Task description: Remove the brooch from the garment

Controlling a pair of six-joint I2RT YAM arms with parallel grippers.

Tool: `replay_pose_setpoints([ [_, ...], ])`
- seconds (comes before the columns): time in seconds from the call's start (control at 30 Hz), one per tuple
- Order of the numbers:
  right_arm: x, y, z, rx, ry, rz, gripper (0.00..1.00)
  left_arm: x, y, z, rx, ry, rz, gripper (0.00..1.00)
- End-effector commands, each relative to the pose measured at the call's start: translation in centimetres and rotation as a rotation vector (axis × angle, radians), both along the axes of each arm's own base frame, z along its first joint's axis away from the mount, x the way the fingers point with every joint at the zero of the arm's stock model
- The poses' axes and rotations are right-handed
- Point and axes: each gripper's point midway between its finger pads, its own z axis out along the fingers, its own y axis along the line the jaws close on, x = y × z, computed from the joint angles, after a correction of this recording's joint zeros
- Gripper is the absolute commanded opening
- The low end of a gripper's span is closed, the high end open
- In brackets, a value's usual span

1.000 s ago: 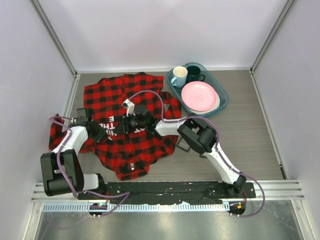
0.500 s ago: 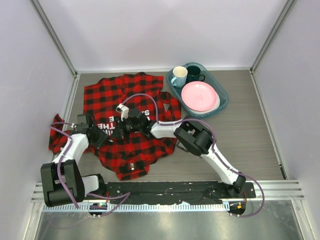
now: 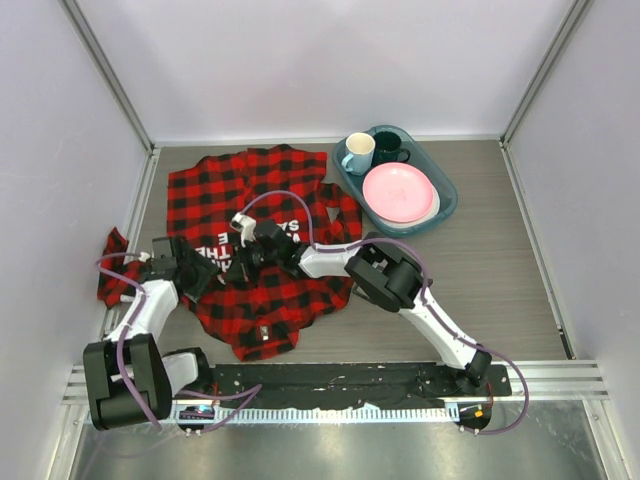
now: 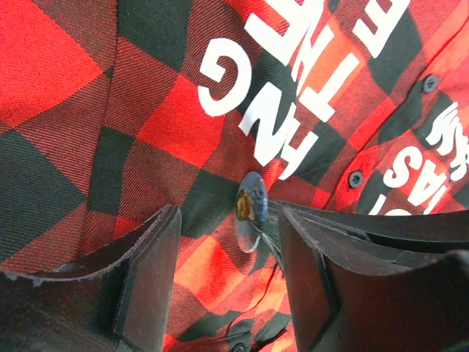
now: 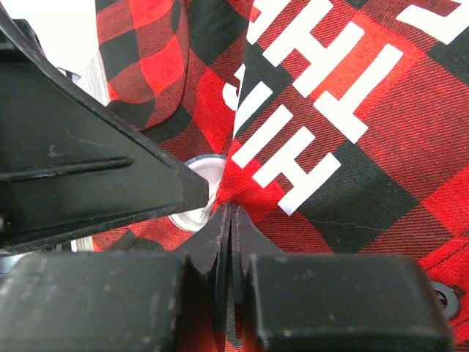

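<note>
**Three camera views of one worktop (image 3: 500,260).**
The overhead camera looks down from behind the arm bases (image 3: 478,368). Both wrist cameras face the garment (image 3: 215,185) at close range, sharing its white lettering (image 5: 296,173) beside the brooch (image 4: 251,211).

Upper right of the frame had a teal tray (image 3: 450,196) on the gray table (image 3: 500,280), holding a pink plate (image 3: 398,192), a pale mug (image 3: 358,152) and a dark mug (image 3: 388,148) behind it.

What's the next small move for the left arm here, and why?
Probably close the left end effector on the brooch. Its open fingers straddle it, and it stands on edge between them, while the right end effector is shut on a fold of the garment, bracing the cloth for a pull.
</note>
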Motion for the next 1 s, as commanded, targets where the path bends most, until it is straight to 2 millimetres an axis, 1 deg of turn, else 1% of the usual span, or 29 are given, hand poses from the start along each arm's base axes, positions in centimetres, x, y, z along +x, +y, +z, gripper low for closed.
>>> replay_pose_setpoints([
  [0.0, -0.2, 1.3, 2.1, 0.038, -0.064, 0.028, 0.08, 1.5, 0.9, 1.8, -0.002, -0.116, 0.049, 0.6],
  [0.07, -0.3, 1.4, 2.1, 0.036, -0.067, 0.029, 0.07, 1.4, 0.9, 1.8, -0.023, -0.126, 0.064, 0.58],
  [0.1, -0.3, 1.5, 2.1, 0.037, -0.072, 0.03, 0.08, 1.5, 1.2, 1.8, -0.031, -0.132, 0.075, 0.54],
  [0.17, -0.3, 1.5, 2.2, 0.037, -0.074, 0.028, 0.08, 1.4, 1.2, 1.7, -0.049, -0.135, 0.082, 0.51],
  [0.27, -0.3, 1.5, 2.2, 0.034, -0.079, 0.025, 0.07, 1.5, 1.3, 1.5, -0.062, -0.134, 0.085, 0.42],
  [0.37, -0.2, 1.5, 2.4, 0.033, -0.083, 0.025, 0.07, 1.8, 1.0, 1.4, -0.082, -0.144, 0.071, 0.35],
  [0.43, -0.2, 1.4, 2.3, 0.032, -0.082, 0.023, 0.08, 2.0, 0.9, 1.4, -0.086, -0.153, 0.061, 0.33],
  [0.5, -0.3, 1.5, 2.3, 0.031, -0.081, 0.025, 0.07, 2.0, 0.7, 1.3, -0.094, -0.158, 0.052, 0.3],
  [0.63, -0.1, 1.4, 2.5, 0.026, -0.088, 0.013, 0.08, 2.0, 0.7, 1.5, -0.076, -0.183, 0.039, 0.24],
  [0.7, 0.0, 1.5, 2.5, 0.025, -0.089, 0.01, 0.09, 1.8, 0.8, 1.4, -0.056, -0.184, 0.015, 0.17],
  [0.83, 0.0, 1.5, 2.8, 0.024, -0.093, 0.014, 0.1, 1.2, 1.1, 1.2, -0.026, -0.165, -0.002, 0.08],
  [0.87, 0.1, 1.5, 2.8, 0.022, -0.096, 0.01, 0.11, 1.2, 1.1, 1.2, -0.021, -0.163, -0.005, 0.05],
  [0.97, 0.2, 1.6, 3.1, 0.022, -0.101, 0.014, 0.11, 1.0, 1.1, 1.0, -0.012, -0.154, -0.029, 0.0],
])
